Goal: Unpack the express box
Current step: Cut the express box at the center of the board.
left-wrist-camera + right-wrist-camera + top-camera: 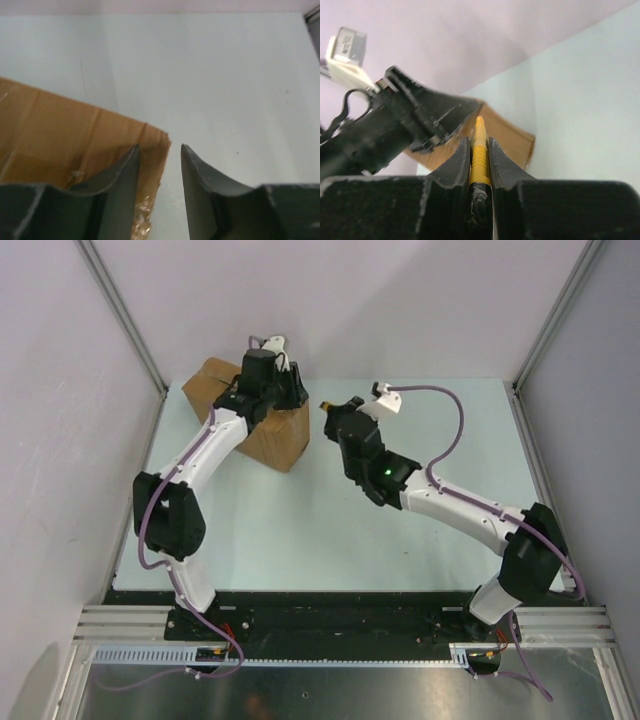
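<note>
Left arm: Your left end effector hung over a corner of the carton with its jaws parted and nothing between them. One finger lay above cardboard, the other above bare bench.

Express box: The express box sat at the far left of the bench, largely hidden beneath your left arm in the overhead view. Whether its seams were cut could not be made out.

Hazard, left: With no hold on it, the box was likely to skid or swing if anything pushed against its side.

Right arm: Your right end effector was clamped on the yellow utility knife, just right of the box and apart from it. The knife tip pointed toward the carton and your left wrist.

Hazard, right: The left wrist stood in the blade's line, so a straight advance risked striking its housing or cable rather than tape.

Hazard, grip: The slim handle was pinched between narrow pads and could twist under cutting load, sending the blade off the seam.

Hazard, depth: A deep plunge could damage whatever was packed inside.
</note>
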Controlling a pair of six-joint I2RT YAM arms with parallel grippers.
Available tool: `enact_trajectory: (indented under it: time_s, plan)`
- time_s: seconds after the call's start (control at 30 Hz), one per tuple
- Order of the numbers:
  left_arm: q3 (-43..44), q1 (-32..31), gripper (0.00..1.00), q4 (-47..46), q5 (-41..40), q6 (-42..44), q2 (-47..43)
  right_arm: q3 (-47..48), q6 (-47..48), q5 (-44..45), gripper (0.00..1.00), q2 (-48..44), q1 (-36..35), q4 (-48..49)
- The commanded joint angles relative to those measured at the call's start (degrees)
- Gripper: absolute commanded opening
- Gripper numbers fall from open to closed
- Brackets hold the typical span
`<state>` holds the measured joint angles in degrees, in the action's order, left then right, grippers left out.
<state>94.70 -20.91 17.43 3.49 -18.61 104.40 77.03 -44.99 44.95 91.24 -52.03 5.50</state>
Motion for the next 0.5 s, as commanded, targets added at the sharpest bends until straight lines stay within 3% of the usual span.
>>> enact_trajectory:
  time_s: [0.0, 0.07, 0.13, 0.27, 0.4, 0.47]
  plan:
    - [5.93, 1.21, 0.47, 6.04, 3.02, 0.51, -5.51, -0.74, 10.44, -2.19, 0.00, -1.68, 4.03, 4.77]
    - [6.29, 3.40, 0.52, 6.04, 2.49, -1.06, -6.92, -0.75, 12.55, -5.03, 0.00, -1.24, 7.27, 5.57]
    - [4.89, 5.86, 0.53, 6.04, 1.44, -2.48, -9.90, -0.75, 16.06, -13.19, 0.00, 0.69, 9.66, 9.43]
    - [-1.34, 15.69, 0.55, 5.95, -3.39, -6.61, -15.97, -0.75, 17.66, -25.59, 0.00, 5.43, 16.16, 13.39]
    - [-7.76, 22.91, 0.54, 5.86, -9.29, -7.14, -18.79, 0.22, 17.74, -37.19, 0.00, 12.19, 21.08, 22.16]
    - [-9.52, 25.90, 0.49, 5.86, -11.20, -7.23, -19.41, 2.75, 18.53, -37.56, 0.00, 16.41, 21.09, 23.68]
